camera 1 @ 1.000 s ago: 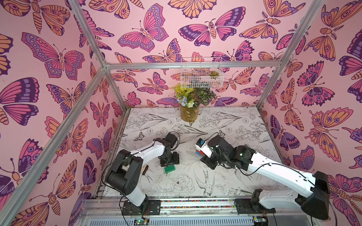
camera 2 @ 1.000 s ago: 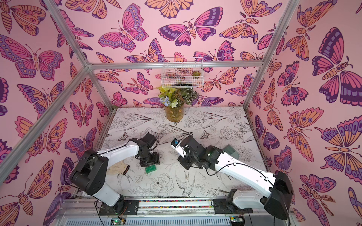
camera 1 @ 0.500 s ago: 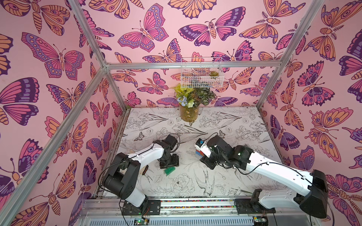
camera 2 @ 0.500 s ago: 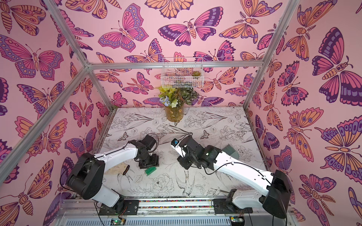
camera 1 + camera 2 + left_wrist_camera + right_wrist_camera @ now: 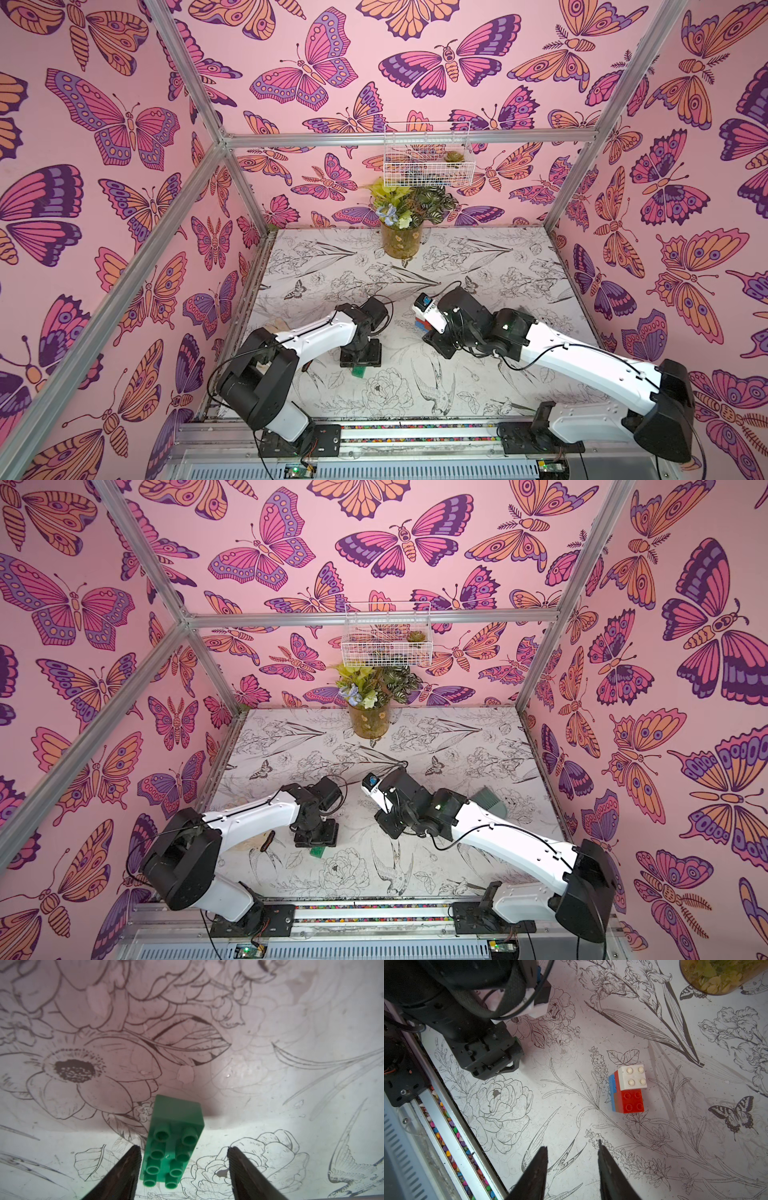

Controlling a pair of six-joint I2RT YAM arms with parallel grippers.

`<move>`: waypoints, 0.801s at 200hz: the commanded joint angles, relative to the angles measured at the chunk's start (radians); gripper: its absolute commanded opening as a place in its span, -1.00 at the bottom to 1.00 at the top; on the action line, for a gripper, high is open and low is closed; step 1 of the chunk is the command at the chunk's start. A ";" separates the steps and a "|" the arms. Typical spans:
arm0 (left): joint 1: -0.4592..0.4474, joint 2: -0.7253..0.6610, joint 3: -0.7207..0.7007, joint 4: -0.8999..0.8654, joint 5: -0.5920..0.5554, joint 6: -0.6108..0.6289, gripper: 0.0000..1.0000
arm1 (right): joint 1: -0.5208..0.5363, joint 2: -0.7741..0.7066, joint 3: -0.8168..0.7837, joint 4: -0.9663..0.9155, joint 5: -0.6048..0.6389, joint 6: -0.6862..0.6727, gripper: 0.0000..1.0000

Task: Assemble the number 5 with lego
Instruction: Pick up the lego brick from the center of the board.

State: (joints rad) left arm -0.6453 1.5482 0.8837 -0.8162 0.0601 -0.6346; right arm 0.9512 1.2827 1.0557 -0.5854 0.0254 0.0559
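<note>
Though half-hidden from above, green brick (image 5: 174,1126) whole at wrist, between unclenched left gripper (image 5: 181,1148) jaws; right gripper (image 5: 571,1144) unclenched, empty.

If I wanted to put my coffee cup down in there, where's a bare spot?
Bare: the wide stretch between vase and brick stack; the front strip between green brick and rail. Crowded: mid-table, around the left gripper and right gripper.

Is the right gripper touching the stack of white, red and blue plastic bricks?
Apart. The right wrist view shows bare flower-printed table between the right gripper and the stack of white, red and blue plastic bricks.
</note>
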 commanded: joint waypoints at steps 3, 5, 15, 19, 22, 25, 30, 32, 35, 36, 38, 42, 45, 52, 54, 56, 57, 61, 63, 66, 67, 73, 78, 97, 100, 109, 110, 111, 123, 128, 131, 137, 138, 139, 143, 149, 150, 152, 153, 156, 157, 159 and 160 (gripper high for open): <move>-0.006 -0.009 -0.008 -0.069 -0.057 -0.018 0.34 | 0.008 0.010 0.013 0.006 0.012 0.017 -0.15; -0.007 -0.010 -0.007 -0.071 -0.058 -0.017 0.33 | 0.008 0.010 0.012 0.007 0.012 0.017 -0.15; -0.007 -0.014 -0.009 -0.077 -0.060 -0.017 0.32 | 0.007 0.013 0.012 0.004 0.010 0.019 -0.15; -0.007 -0.019 -0.010 -0.077 -0.060 -0.019 0.31 | 0.007 0.014 0.012 0.004 0.010 0.019 -0.15; -0.008 -0.021 -0.012 -0.077 -0.059 -0.020 0.31 | 0.007 0.015 0.012 0.004 0.010 0.019 -0.15; -0.007 -0.024 -0.013 -0.077 -0.058 -0.022 0.31 | 0.008 0.015 0.013 0.003 0.010 0.018 -0.15; -0.007 -0.030 -0.017 -0.078 -0.056 -0.026 0.31 | 0.008 0.015 0.013 0.002 0.010 0.018 -0.15; -0.007 -0.032 -0.018 -0.077 -0.056 -0.027 0.30 | 0.008 0.016 0.013 0.002 0.010 0.017 -0.15; -0.008 -0.035 -0.021 -0.077 -0.054 -0.029 0.30 | 0.008 0.015 0.014 0.002 0.011 0.016 -0.15; -0.008 -0.036 -0.021 -0.076 -0.054 -0.029 0.30 | 0.008 0.015 0.015 0.002 0.011 0.016 -0.15; -0.008 -0.038 -0.023 -0.076 -0.055 -0.031 0.30 | 0.008 0.017 0.015 0.001 0.011 0.016 -0.15; -0.008 -0.041 -0.027 -0.076 -0.055 -0.034 0.30 | 0.008 0.017 0.016 0.001 0.012 0.015 -0.15; -0.009 -0.043 -0.030 -0.076 -0.057 -0.036 0.29 | 0.008 0.016 0.016 0.000 0.011 0.016 -0.15; -0.010 -0.046 -0.035 -0.077 -0.061 -0.037 0.26 | 0.008 0.016 0.017 0.001 0.012 0.016 -0.15; -0.010 -0.047 -0.036 -0.076 -0.063 -0.038 0.26 | 0.008 0.016 0.017 0.001 0.012 0.016 -0.15; -0.009 -0.047 -0.038 -0.076 -0.064 -0.037 0.25 | 0.008 0.016 0.017 0.001 0.011 0.016 -0.15; -0.008 -0.047 -0.038 -0.077 -0.065 -0.036 0.24 | 0.008 0.015 0.017 0.001 0.011 0.016 -0.15; -0.009 -0.045 -0.039 -0.077 -0.068 -0.037 0.23 | 0.008 0.015 0.017 0.002 0.011 0.016 -0.15; -0.009 -0.046 -0.040 -0.077 -0.069 -0.037 0.22 | 0.008 0.015 0.015 0.002 0.011 0.016 -0.15; -0.009 -0.045 -0.040 -0.076 -0.070 -0.035 0.20 | 0.008 0.015 0.015 0.003 0.013 0.015 -0.15; -0.009 -0.045 -0.041 -0.076 -0.070 -0.035 0.20 | 0.008 0.015 0.015 0.003 0.013 0.015 -0.15; -0.009 -0.042 -0.041 -0.076 -0.067 -0.033 0.17 | 0.008 0.016 0.015 0.005 0.009 0.015 -0.15; -0.009 -0.039 -0.042 -0.075 -0.063 -0.033 0.16 | 0.007 0.019 0.015 0.004 0.009 0.016 -0.15; -0.014 -0.039 -0.047 -0.072 -0.058 -0.029 0.15 | 0.008 0.021 0.017 -0.004 0.011 0.019 -0.15; -0.014 -0.040 -0.050 -0.071 -0.058 -0.029 0.15 | 0.008 0.022 0.018 -0.005 0.012 0.019 -0.15; -0.013 -0.043 -0.054 -0.068 -0.059 -0.028 0.14 | 0.007 0.021 0.017 -0.005 0.011 0.019 -0.15; -0.014 -0.042 -0.054 -0.068 -0.059 -0.027 0.14 | 0.007 0.021 0.016 -0.005 0.011 0.020 -0.15; -0.014 -0.043 -0.055 -0.067 -0.059 -0.028 0.14 | 0.007 0.021 0.016 -0.005 0.012 0.020 -0.15; -0.013 -0.045 -0.061 -0.066 -0.060 -0.026 0.13 | 0.008 0.023 0.015 -0.003 0.014 0.021 -0.15; -0.014 -0.044 -0.063 -0.064 -0.060 -0.025 0.12 | 0.008 0.023 0.016 -0.003 0.014 0.021 -0.15; -0.014 -0.043 -0.063 -0.063 -0.060 -0.025 0.12 | 0.008 0.024 0.016 -0.002 0.014 0.022 -0.15; -0.014 -0.042 -0.063 -0.060 -0.060 -0.025 0.09 | 0.008 0.026 0.017 0.000 0.012 0.022 -0.15; -0.014 -0.041 -0.063 -0.060 -0.059 -0.025 0.09 | 0.008 0.026 0.017 0.000 0.012 0.022 -0.15; -0.013 -0.041 -0.063 -0.059 -0.059 -0.025 0.08 | 0.008 0.026 0.017 0.001 0.012 0.022 -0.15; -0.014 -0.040 -0.063 -0.054 -0.055 -0.025 0.07 | 0.008 0.027 0.017 0.002 0.011 0.022 -0.15; -0.014 -0.037 -0.064 -0.049 -0.047 -0.025 0.04 | 0.008 0.029 0.017 0.002 0.010 0.022 -0.15; -0.013 -0.037 -0.064 -0.047 -0.045 -0.026 0.04 | 0.008 0.029 0.017 0.003 0.010 0.022 -0.15; -0.014 -0.036 -0.064 -0.044 -0.043 -0.026 0.03 | 0.008 0.030 0.018 0.002 0.008 0.021 -0.15; -0.014 -0.036 -0.064 -0.043 -0.042 -0.025 0.02 | 0.008 0.030 0.017 0.002 0.008 0.021 -0.15; -0.014 -0.034 -0.065 -0.041 -0.038 -0.026 0.02 | 0.007 0.030 0.019 0.002 0.008 0.022 -0.15; -0.014 -0.033 -0.065 -0.040 -0.038 -0.026 0.01 | 0.006 0.031 0.019 0.001 0.008 0.022 -0.15; -0.015 -0.032 -0.065 -0.039 -0.036 -0.027 0.01 | 0.007 0.032 0.020 0.002 0.008 0.022 -0.15; -0.015 -0.031 -0.065 -0.039 -0.036 -0.027 0.01 | 0.007 0.032 0.020 0.002 0.008 0.022 -0.15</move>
State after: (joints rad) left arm -0.6552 1.5146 0.8368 -0.8612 0.0189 -0.6598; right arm 0.9512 1.2972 1.0557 -0.5861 0.0261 0.0605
